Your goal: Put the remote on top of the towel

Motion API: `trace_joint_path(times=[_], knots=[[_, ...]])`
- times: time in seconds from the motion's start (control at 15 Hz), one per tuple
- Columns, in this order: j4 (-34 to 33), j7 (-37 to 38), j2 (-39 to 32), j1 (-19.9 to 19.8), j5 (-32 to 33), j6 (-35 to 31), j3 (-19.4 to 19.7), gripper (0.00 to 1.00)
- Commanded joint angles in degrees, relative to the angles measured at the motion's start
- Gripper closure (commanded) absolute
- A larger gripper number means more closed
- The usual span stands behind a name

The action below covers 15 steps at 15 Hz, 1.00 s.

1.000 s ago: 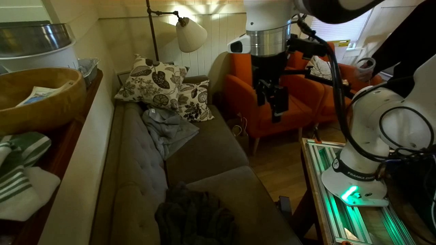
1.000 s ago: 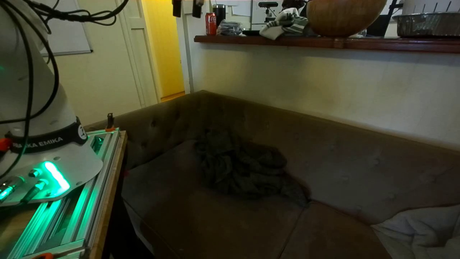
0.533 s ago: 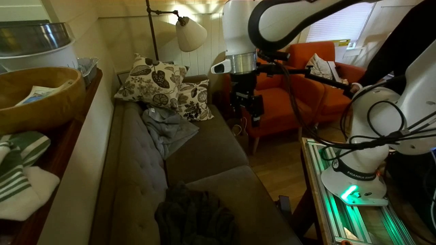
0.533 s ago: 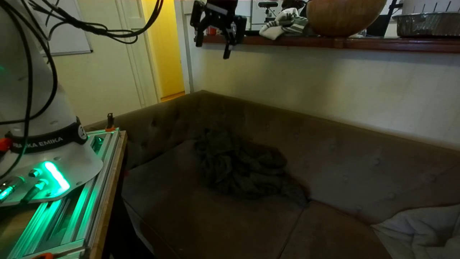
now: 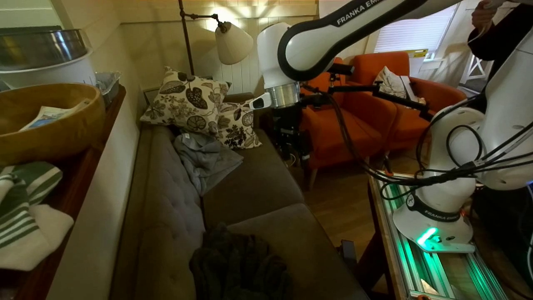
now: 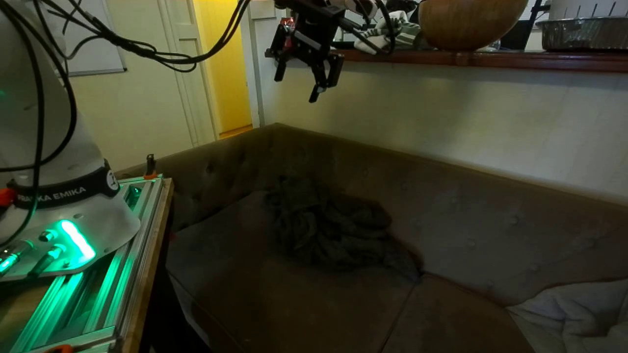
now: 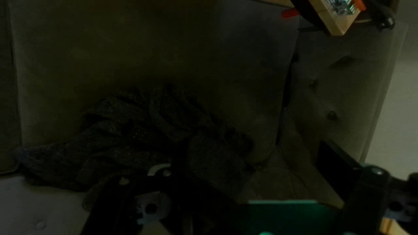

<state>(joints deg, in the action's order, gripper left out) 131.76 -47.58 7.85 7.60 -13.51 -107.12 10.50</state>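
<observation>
A dark crumpled cloth, likely the towel, lies on the sofa seat in both exterior views [image 5: 239, 266] [image 6: 328, 225] and in the wrist view [image 7: 117, 143]. A dark patch with rows of small pale dots [image 7: 141, 134] lies among its folds; it may be the remote, but it is too dark to be sure. No other remote shows. My gripper, in both exterior views [image 5: 296, 154] [image 6: 297, 87], is high above the sofa, pointing down and apart from the cloth. In the wrist view [image 7: 258, 156] its fingers are wide apart with nothing between them.
A grey cloth [image 5: 208, 160] and patterned pillows [image 5: 187, 100] lie at the sofa's far end. The sofa back [image 6: 441, 191] meets a wall under a ledge [image 6: 490, 60] with a wooden bowl [image 6: 471, 24] and a striped towel [image 5: 29, 216]. Orange armchairs [image 5: 341, 129] stand behind the arm.
My gripper has come down and moved over, leftward in an exterior view and rightward into fuller sight in an exterior view. The cloths have not moved. The person behind has shifted.
</observation>
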Motion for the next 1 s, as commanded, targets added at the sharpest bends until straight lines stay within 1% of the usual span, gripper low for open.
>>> trace_joint_path(times=[0.0,0.07,0.13,0.33,0.47,0.67,0.87,0.93], knots=[[-0.21,-2.13,-2.15,-3.21,2.18,-0.04,-2.65,0.0],[-1.02,-3.9,-4.14,-3.65,3.46,0.31,-3.05,0.0],[-2.89,-6.25,-8.16,-4.18,5.32,1.63,-3.3,0.0],[-5.94,-12.4,-16.44,-5.94,9.69,-0.4,-4.46,0.0],[-9.8,-14.28,-22.59,-6.87,13.85,-0.43,-5.91,0.0],[-17.42,-15.95,-30.5,-7.32,20.09,1.6,-8.31,0.0],[-23.4,-16.5,-35.12,-6.58,27.37,4.15,-10.03,0.0],[-25.27,-15.9,-35.86,-6.09,29.97,6.09,-10.31,0.0]])
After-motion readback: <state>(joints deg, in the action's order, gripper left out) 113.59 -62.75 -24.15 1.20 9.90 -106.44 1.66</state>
